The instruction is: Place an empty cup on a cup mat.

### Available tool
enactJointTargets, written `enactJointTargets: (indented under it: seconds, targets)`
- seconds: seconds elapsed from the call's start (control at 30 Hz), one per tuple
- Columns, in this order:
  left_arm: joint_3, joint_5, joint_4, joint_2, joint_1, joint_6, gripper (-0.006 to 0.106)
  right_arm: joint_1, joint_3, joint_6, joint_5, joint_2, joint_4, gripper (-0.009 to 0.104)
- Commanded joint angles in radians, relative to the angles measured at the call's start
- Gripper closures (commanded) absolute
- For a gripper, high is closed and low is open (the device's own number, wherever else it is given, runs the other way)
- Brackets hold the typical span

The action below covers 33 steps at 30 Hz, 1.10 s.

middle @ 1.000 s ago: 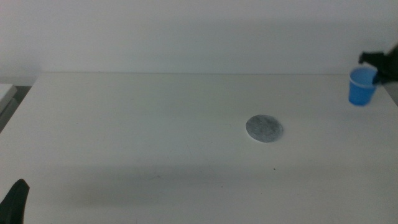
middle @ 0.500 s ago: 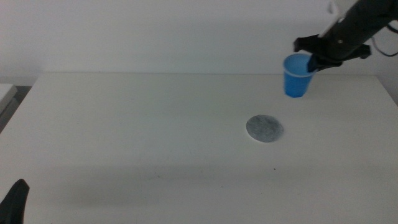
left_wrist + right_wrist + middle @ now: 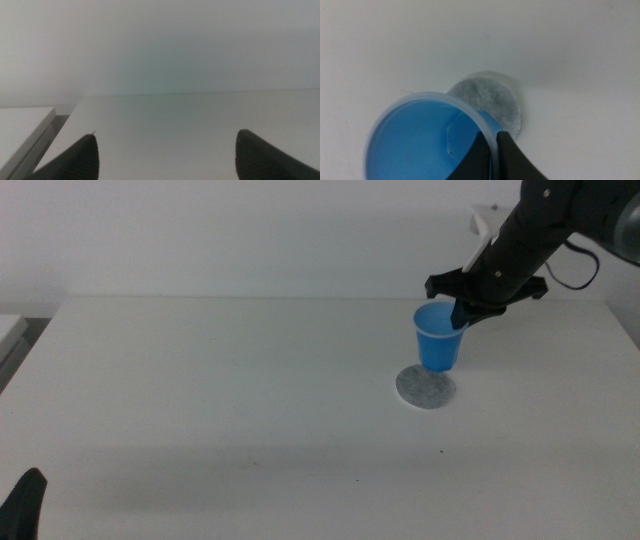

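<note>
We see the right gripper (image 3: 458, 312) pinching the rim of the blue cup (image 3: 437, 337), one jaw inside and one outside, carrying it just above the counter (image 3: 220, 380). The grey cup mat (image 3: 425, 388) lies below, at about seven o'clock from the cup. A thin rim pinch may let the cup tilt or slip. Released now, it would probably land mostly on the mat. The left gripper (image 3: 165, 155) waits wide open and empty.

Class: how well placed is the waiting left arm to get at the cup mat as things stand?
Probably not well. The left gripper waits open at the near left corner, far from the cup mat, and the right gripper, shut on the cup, hangs just over the mat, crowding any approach.
</note>
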Motion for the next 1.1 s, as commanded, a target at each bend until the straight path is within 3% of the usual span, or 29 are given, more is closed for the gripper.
enactJointTargets:
  seconds: [0.0,0.13,0.77,1.07]
  targets:
    - [0.000,-0.013,-0.002,-0.004,-0.001,-0.003,0.007,0.005,-0.002,-0.009,0.006,0.014,0.012,0.096]
    - [0.000,-0.013,-0.002,-0.004,-0.001,-0.003,0.007,0.005,-0.002,-0.010,0.006,0.043,0.042,0.096]
    - [0.000,-0.013,-0.002,-0.004,-0.001,-0.003,0.007,0.005,-0.002,-0.019,-0.055,0.107,0.016,0.096]
    - [0.000,-0.013,-0.002,-0.004,-0.001,-0.003,0.007,0.005,-0.002,-0.019,-0.046,0.107,0.012,0.082]
